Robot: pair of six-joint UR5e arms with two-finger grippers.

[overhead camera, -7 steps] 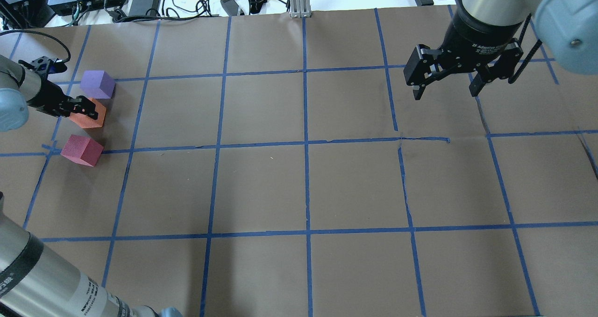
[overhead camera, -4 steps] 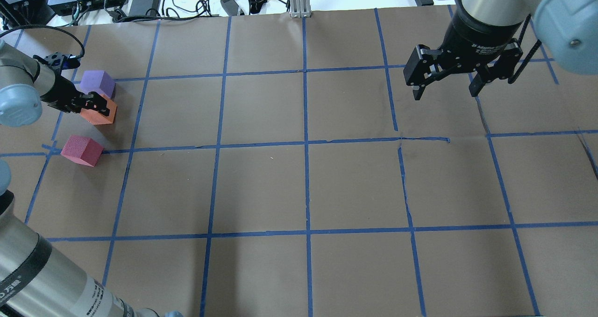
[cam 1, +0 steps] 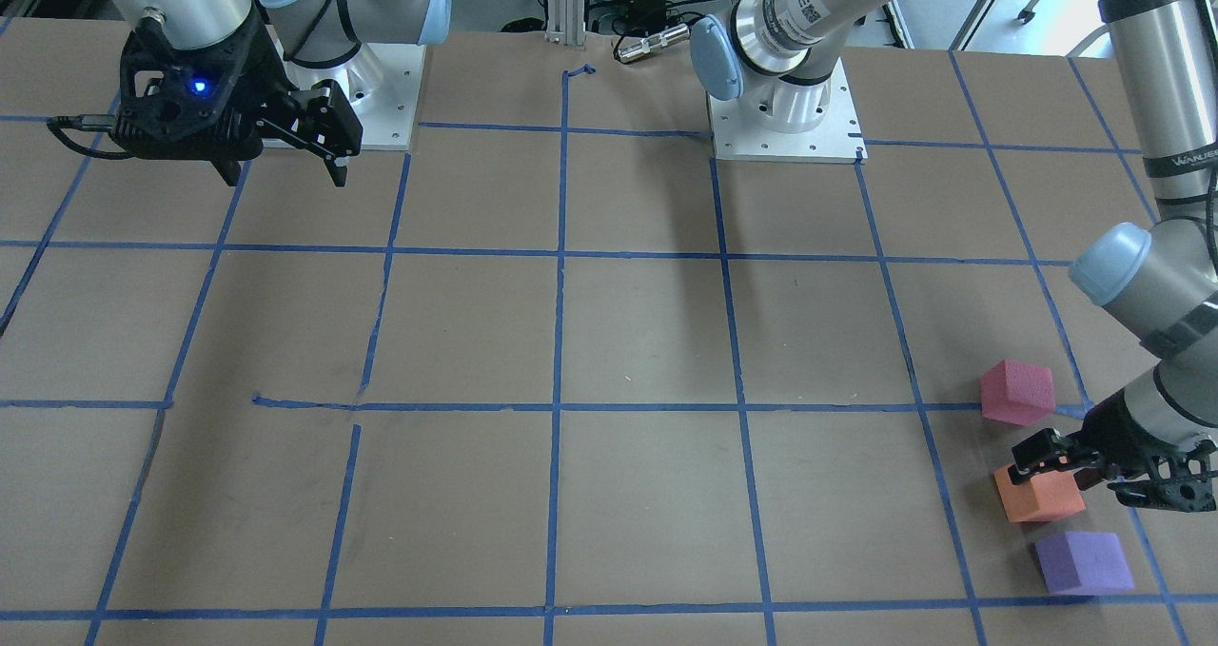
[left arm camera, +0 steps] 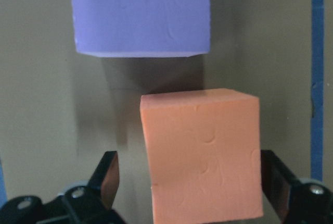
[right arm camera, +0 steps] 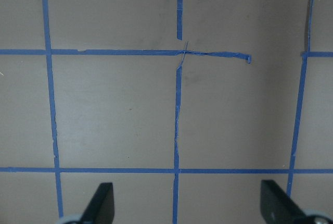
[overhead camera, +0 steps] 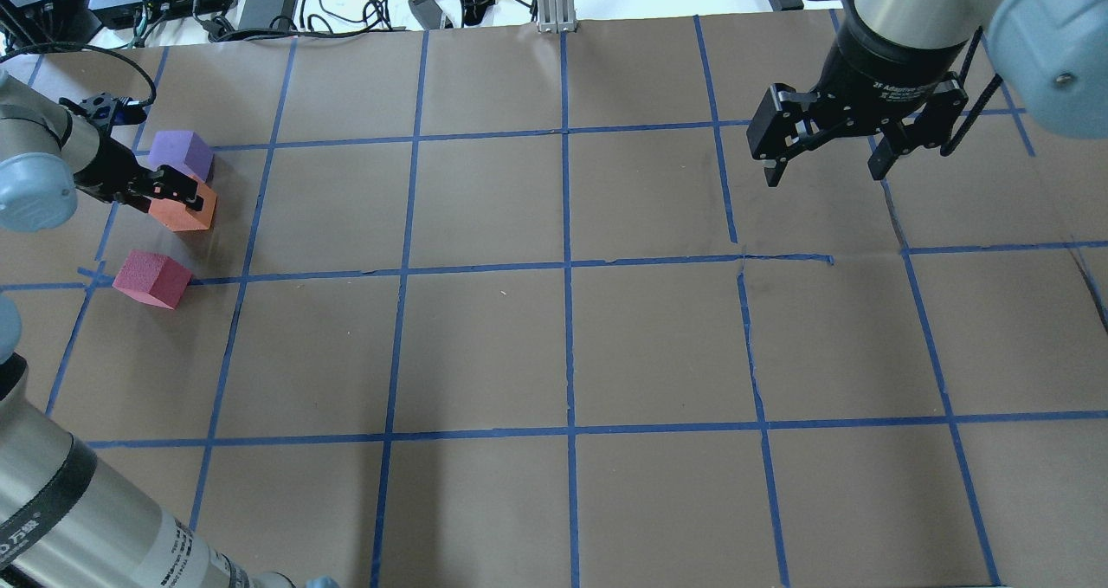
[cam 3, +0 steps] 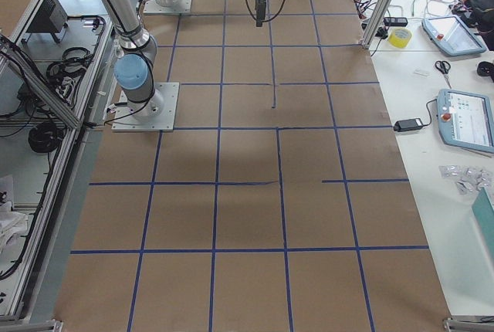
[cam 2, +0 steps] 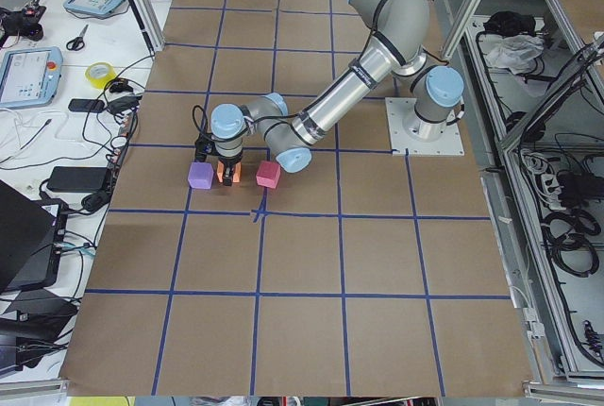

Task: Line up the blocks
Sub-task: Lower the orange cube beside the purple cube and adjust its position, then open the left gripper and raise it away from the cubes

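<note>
Foam cubes on a table [overhead camera: 485, 345] covered in matte brown paper and gridded with blue tape [overhead camera: 567, 224], the tape wrinkled and broken in places. All three cubes lie at the far left, in a rough row running near to far: pinkish-red block [overhead camera: 151, 278] nearest, orange block [overhead camera: 180, 216] in the middle, purple block [overhead camera: 180, 153] farthest. Faces are flat and dull, edges square. The left wrist view shows faint dents in the orange and purple foam and a narrow gap between these two. Left gripper [overhead camera: 177, 191], black, straddles the orange block with its jaws spread wide; one finger lies close against the block, the other stands clear of it. Right gripper [overhead camera: 827, 172], also black, hangs above the paper at the far right, jaws wide apart and holding nothing. Its body bears white lettering beginning "2F Adaptive".
</note>
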